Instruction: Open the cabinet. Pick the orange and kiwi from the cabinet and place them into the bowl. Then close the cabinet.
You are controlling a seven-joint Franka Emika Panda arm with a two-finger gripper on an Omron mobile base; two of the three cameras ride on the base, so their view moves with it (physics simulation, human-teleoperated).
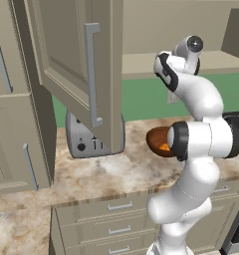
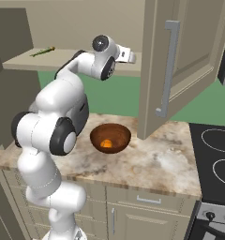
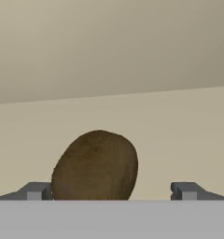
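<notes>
Kiwi [image 3: 95, 165] bottom cut off between gripper [image 3: 111, 191] fingertips.

Counts: one kiwi [image 3: 95, 165], brown, on the beige shelf. One orange [image 2: 106, 143], inside the one bowl [image 2: 110, 138]. One toaster [image 1: 86, 139], left of the bowl on the counter. Cabinet [image 1: 74, 60] doors swung open: two, each with one long bar handle. Drawer fronts under the counter below the toaster: three (the lowest only partly in frame). Stove burner rings right of the bowl: two. One thin green item on the shelf behind the bowl.
</notes>
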